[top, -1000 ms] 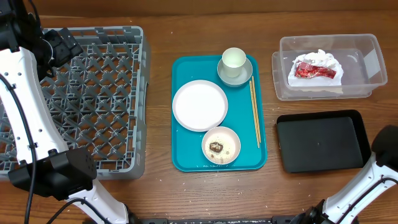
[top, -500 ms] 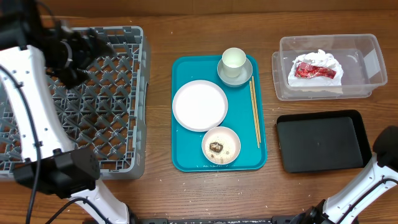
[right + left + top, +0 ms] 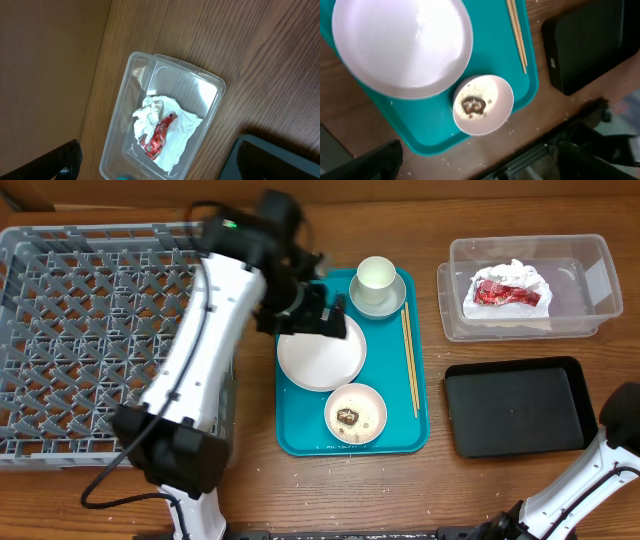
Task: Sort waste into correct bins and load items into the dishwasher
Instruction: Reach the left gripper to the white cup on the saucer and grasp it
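Left tool [image 3: 325, 315] spread, empty, over large plate [image 3: 321, 349] at frame centre. Likely pick: pinch rim, lift level, keep clear of cup [image 3: 376, 275] upper right. Right tool [image 3: 160, 167] spread, empty.

No words, numbers or brand names are showing clearly enough to read in any view. A small pale mark is sitting on the black tray [image 3: 590, 45] and a pale patch on the clear tub [image 3: 600, 277], both illegible. The red wrapper [image 3: 505, 293] is showing no legible print.
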Robot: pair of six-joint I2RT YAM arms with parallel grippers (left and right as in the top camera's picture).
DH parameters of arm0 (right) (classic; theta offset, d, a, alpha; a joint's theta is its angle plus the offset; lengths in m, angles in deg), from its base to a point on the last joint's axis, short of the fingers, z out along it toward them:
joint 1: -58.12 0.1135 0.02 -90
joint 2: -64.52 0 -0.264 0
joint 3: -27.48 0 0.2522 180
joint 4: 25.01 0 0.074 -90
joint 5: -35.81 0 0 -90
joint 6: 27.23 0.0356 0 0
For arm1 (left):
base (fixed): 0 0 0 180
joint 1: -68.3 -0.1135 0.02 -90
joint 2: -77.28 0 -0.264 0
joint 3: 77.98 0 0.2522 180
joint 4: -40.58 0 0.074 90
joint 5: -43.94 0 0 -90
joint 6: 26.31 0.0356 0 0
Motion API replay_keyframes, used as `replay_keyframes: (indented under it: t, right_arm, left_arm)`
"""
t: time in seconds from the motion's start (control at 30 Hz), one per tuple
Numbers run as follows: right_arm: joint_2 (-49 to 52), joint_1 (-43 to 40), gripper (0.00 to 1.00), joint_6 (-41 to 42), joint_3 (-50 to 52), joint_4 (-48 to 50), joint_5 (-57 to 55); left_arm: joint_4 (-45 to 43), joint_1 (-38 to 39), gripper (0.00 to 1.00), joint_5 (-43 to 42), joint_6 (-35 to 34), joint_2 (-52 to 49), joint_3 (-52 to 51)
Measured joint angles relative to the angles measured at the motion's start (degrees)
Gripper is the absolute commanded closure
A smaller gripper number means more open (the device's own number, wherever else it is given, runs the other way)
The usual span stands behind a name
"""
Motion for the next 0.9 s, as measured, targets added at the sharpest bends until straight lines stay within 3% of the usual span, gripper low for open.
replay_keyframes:
  t: [0.17, 0.4, 0.73, 0.9]
  right_arm:
    - [0.0, 0.0, 0.00, 0.0, 0.0, 0.0, 0.0]
    - [0.0, 0.0, 0.00, 0.0, 0.0, 0.0, 0.0]
    - [0.0, 0.0, 0.00, 0.0, 0.0, 0.0, 0.0]
    - [0.0, 0.0, 0.00, 0.0, 0.0, 0.0, 0.0]
  left_arm:
    - [-3.8, 7.9, 0.20, 4.0, 0.7, 0.0, -1.0]
    - [-14.2, 18.0, 0.35, 5.6, 0.1, 0.0, -11.2]
    - [-21.0, 27.7, 0.30, 13.6, -0.2, 0.0, -24.2]
    - [-25.0, 28.8, 0.35, 18.1, 0.1, 0.0, -31.4]
